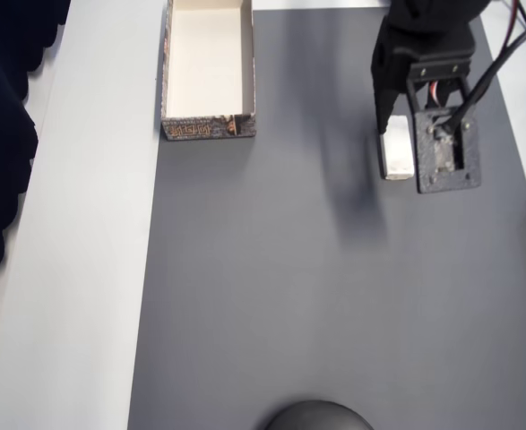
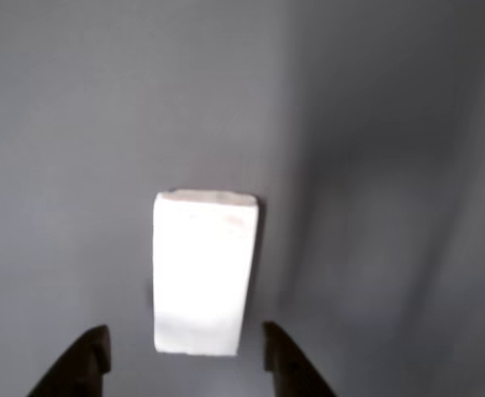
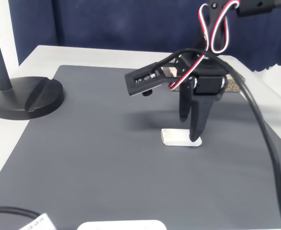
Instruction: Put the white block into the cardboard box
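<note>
I see the gripper (image 2: pixel 184 357) spread wide, holding nothing, its two dark fingertips (image 2: pixel 85 360) straddling the near end of the white block (image 2: pixel 202 273) in the wrist view. The block lies flat on the grey mat (image 1: pixel 271 296). Overhead, the cardboard box (image 1: pixel 166 81) sits well apart at ten o'clock from it.

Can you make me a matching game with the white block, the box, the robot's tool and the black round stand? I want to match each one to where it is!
Things:
1. white block
2. cardboard box
3. tool
4. black round stand

Places:
A. at the far left of the table in the fixed view
B. open, one finger on each side of the block
C. lying flat on the dark grey mat
D. at the mat's top left corner in the overhead view, nothing inside

Pairs: 1-C, 2-D, 3-B, 4-A
</note>
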Controlling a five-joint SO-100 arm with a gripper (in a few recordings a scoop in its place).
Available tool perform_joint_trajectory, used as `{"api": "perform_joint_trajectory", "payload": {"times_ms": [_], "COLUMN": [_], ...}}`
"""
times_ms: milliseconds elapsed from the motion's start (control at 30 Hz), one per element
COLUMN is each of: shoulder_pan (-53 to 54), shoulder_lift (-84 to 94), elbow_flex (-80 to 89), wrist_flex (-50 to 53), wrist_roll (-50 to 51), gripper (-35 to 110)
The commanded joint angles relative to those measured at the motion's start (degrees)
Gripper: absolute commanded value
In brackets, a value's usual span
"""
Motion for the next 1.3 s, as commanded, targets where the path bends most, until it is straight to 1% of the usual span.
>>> {"api": "perform_joint_trajectory", "payload": {"times_ms": [0,200,733,1267], "shoulder_pan": [0.44,-0.44,-0.53,-1.05], "shoulder_lift": [-0.53,-3.6,-7.56,-8.53], "elbow_flex": [-4.92,-6.86,-8.17,-8.53], "wrist_flex": [-0.97,-1.67,-4.75,-4.75], "wrist_roll": [0.7,-0.7,-0.26,-0.44], "gripper": [27,25,27,25]}}
